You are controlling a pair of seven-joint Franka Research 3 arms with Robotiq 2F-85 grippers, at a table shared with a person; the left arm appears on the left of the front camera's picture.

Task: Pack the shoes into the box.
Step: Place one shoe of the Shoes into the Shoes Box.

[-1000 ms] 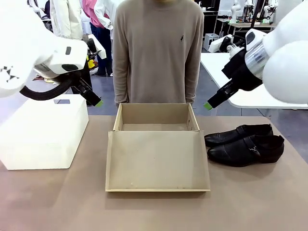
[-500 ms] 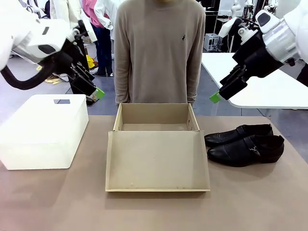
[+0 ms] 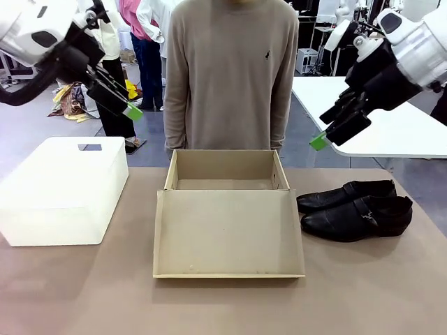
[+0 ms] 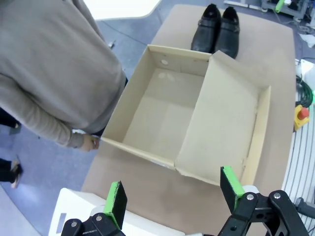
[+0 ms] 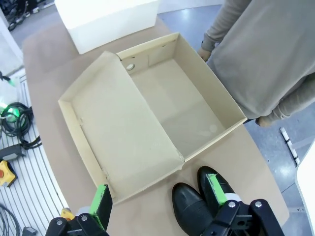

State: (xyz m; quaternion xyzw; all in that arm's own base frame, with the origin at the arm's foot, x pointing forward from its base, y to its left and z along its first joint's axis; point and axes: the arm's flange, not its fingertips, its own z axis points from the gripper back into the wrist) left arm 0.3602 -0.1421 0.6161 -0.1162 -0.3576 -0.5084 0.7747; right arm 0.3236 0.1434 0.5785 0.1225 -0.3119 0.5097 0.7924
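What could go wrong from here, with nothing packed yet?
1. The shoes lie close side by side; the open right pincer closing on one may drag the other.
2. The box wall beside them could snag a shoe carried low.
3. The person's hand rests near the far wall, possibly in an arm's path.

My left gripper (image 3: 130, 109) hung high on the left side, slanting down toward the middle, its jaws spread wide with nothing between them. My right gripper (image 3: 323, 132) hovered high on the right, also tilted down and inward, its jaws likewise wide apart and empty.
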